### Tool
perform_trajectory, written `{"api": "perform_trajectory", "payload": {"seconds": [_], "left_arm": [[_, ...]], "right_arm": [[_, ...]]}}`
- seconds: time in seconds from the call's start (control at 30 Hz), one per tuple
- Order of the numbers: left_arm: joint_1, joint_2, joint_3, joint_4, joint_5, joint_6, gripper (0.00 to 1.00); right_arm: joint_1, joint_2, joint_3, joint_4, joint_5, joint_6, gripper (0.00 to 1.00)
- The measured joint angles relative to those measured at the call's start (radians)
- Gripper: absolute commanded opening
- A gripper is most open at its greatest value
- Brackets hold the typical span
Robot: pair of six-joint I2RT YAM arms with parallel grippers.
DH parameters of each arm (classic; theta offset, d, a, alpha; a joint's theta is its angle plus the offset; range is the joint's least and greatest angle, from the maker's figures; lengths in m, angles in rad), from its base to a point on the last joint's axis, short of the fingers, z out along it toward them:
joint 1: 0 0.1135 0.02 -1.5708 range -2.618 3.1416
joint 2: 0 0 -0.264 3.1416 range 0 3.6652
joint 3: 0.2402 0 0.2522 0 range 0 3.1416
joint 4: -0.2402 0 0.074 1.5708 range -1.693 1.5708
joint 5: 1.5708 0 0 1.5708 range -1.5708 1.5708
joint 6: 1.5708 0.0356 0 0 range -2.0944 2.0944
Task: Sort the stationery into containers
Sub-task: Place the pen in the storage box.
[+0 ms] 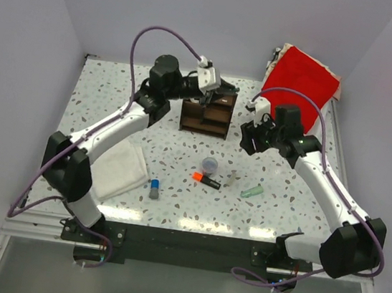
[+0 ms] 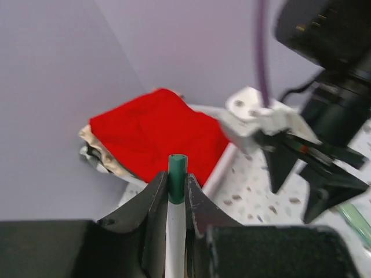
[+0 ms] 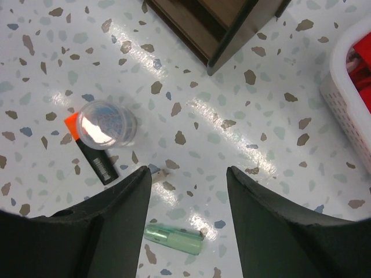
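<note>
White slim pen with green end (image 2: 175,237) | pinched in closed left gripper (image 2: 176,180), axis along fingers (image 2: 149,214), just over dark brown wooden organizer (image 1: 206,115) | right gripper (image 3: 188,174) parted, empty

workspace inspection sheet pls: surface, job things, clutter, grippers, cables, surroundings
surface: speckled table, no spills seen
job things: brown organizer at the back; round pot, orange-and-black highlighter, mint-green piece and blue-capped stick loose on the table
clutter: white cloth front left; white basket with red cloth back right
grippers: left gripper shut on green-capped pen at the organizer; right gripper open, empty
cables: purple cable looping off each arm
surroundings: plain pale walls
</note>
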Motion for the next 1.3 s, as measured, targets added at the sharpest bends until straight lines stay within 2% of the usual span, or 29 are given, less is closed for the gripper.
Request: {"api": "perform_trajectory", "payload": {"seconds": [0.07, 0.17, 0.23, 0.37, 0.7, 1.3], "left_arm": [[0.068, 0.092, 0.027, 0.200, 0.010, -0.138, 0.00], [0.153, 0.259, 0.131, 0.364, 0.014, -0.295, 0.00], [0.204, 0.357, 0.185, 0.435, 0.013, -0.386, 0.00], [0.259, 0.455, 0.224, 0.504, 0.011, -0.485, 0.00], [0.271, 0.545, 0.276, 0.635, 0.014, -0.587, 0.00], [0.272, 0.618, 0.207, 0.716, 0.034, -0.606, 0.00]], "right_arm": [[-0.005, 0.024, 0.013, 0.007, 0.004, 0.002, 0.58], [-0.013, 0.047, 0.032, 0.020, 0.011, 0.005, 0.58], [-0.019, 0.060, 0.045, 0.026, 0.021, 0.007, 0.59], [-0.033, 0.081, 0.064, 0.030, 0.033, 0.008, 0.59], [-0.050, 0.121, 0.081, 0.025, 0.055, 0.008, 0.59], [-0.051, 0.179, 0.081, 0.031, 0.056, 0.008, 0.59]]}}
